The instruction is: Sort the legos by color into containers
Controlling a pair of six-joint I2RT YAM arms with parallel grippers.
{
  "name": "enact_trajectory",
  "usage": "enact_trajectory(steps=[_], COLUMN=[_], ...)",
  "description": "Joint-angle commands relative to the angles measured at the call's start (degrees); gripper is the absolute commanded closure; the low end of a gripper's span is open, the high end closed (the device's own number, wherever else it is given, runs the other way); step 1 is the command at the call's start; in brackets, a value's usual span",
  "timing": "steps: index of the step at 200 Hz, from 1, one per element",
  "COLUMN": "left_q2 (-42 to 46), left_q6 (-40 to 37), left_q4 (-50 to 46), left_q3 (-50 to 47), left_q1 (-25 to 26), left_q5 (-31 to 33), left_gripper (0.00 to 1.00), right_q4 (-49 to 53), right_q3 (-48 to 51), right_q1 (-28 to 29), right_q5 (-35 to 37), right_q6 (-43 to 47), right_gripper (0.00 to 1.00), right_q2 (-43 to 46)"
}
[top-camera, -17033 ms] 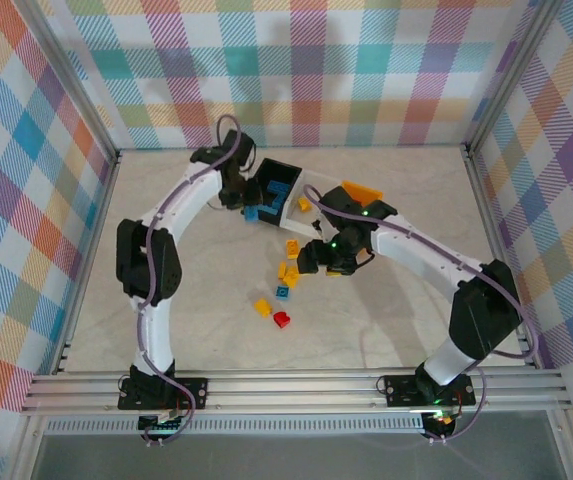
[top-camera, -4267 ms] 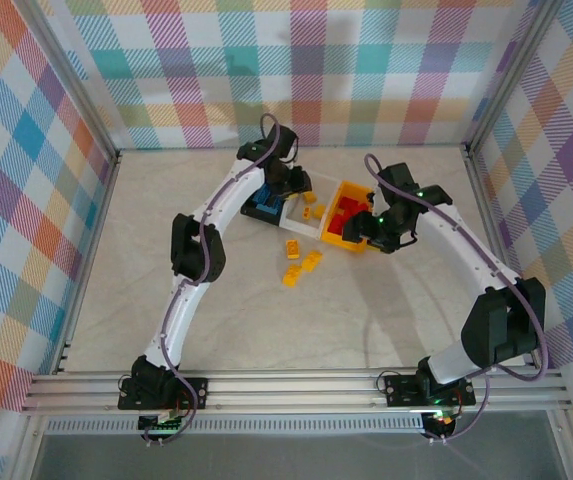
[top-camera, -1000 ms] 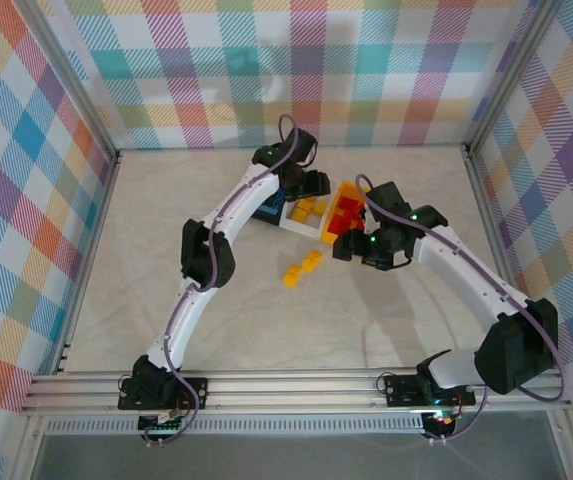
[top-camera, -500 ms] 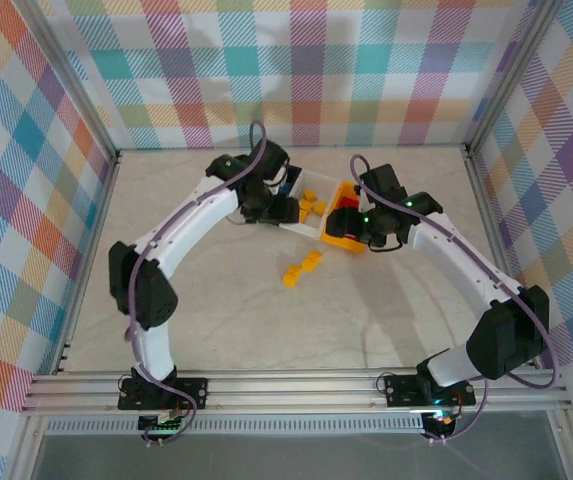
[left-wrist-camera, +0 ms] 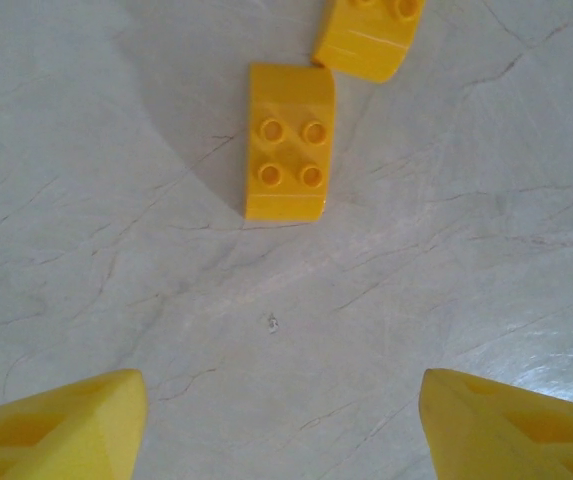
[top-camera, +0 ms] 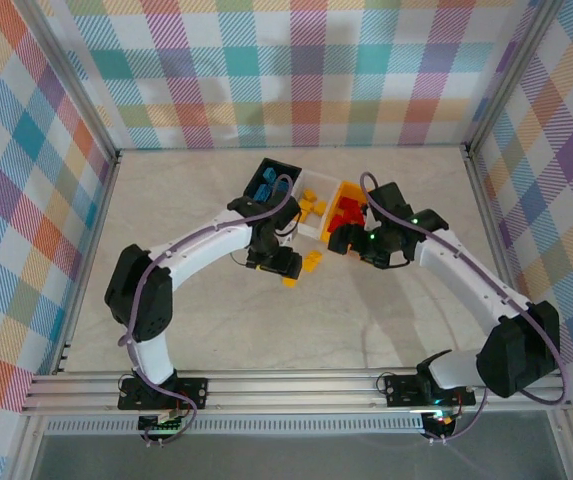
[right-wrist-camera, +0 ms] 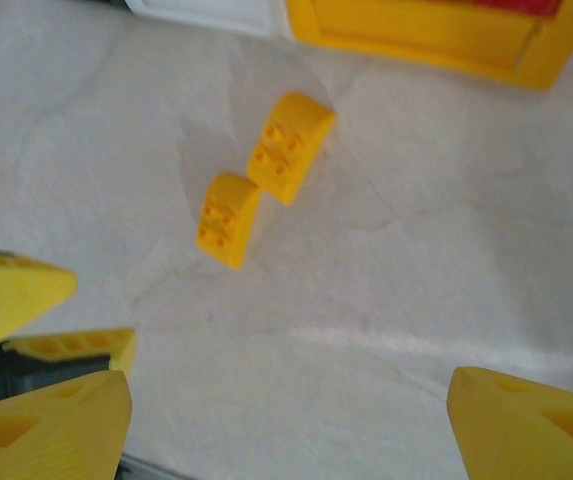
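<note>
Top view, bins: joined row at far centre. Black bin (top-camera: 284, 164) on the left holds blue legos (top-camera: 266, 185), white bin (top-camera: 304, 228) in the middle holds yellow ones, yellow-orange bin (top-camera: 350, 187) on the right holds red legos (top-camera: 344, 212).
Top view, loose: two yellow legos (top-camera: 311, 261) on the table (top-camera: 216, 330), just near of the white bin.
Top view, arms: left gripper (top-camera: 286, 268) beside them, right gripper (top-camera: 338, 240) close to their right.
Left wrist: jaws wide, bare table between; yellow legos ahead.
Right wrist: jaws wide, nothing held; both legos beyond, side by side.
</note>
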State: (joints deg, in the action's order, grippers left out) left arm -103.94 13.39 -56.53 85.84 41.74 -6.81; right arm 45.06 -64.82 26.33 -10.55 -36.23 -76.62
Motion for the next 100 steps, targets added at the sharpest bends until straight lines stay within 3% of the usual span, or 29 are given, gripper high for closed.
enact_trajectory(steps=[1, 34, 100], left_q2=[-2.5, -7.3, -17.1], left_q6=[-4.1, -5.4, -5.6], left_q4=[1.5, 3.8, 2.7], left_q3=[0.0, 0.7, 8.7], left_q1=[0.5, 2.1, 2.6], left_q5=[0.0, 2.3, 6.9], left_gripper=[0.27, 0.27, 0.28], right_q4=[2.2, 1.1, 0.4], right_q3=[0.5, 4.3, 8.0], right_q1=[0.0, -1.2, -2.1], right_q5=[-3.4, -4.1, -6.2], right_q6=[0.5, 5.5, 4.4], right_gripper=[0.16, 0.14, 0.14], right_q2=[3.1, 5.4, 10.1])
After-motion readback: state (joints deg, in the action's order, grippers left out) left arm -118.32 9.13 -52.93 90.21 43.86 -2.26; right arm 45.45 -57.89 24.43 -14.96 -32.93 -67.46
